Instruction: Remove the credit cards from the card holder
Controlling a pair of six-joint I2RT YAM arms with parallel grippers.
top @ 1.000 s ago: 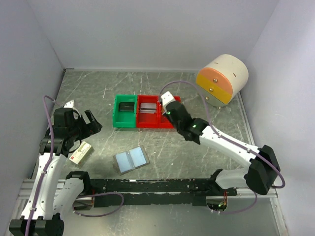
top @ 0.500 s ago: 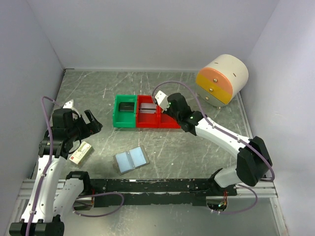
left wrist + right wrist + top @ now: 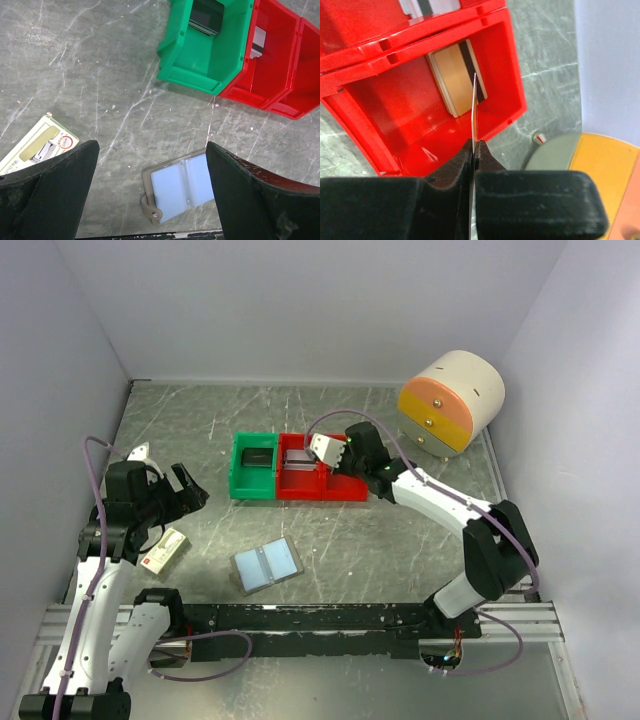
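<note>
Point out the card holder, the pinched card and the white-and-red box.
card holder [image 3: 170, 189]: left wrist view, left blue pocket.
pinched card [image 3: 474, 110]: right wrist view, thin edge.
white-and-red box [image 3: 163, 551]: top view, its middle.

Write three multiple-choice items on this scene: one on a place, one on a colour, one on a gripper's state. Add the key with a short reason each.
1. Where is the card holder?
A. Upright against the back wall
B. Folded shut inside a drawer
C. Lying open on the table, on the arms' side of the bins

2. What colour is the bin under the card that the right gripper carries?
A. Green
B. Red
C. Blue

3. What state is the right gripper in?
A. Shut on a thin card held edge-on
B. Open and empty
C. Shut on a box

Key:
1 C: the top view shows both pale blue panels spread flat on the table.
2 B: the right wrist view shows red walls below the card.
3 A: the fingers meet on the card's edge.
</note>
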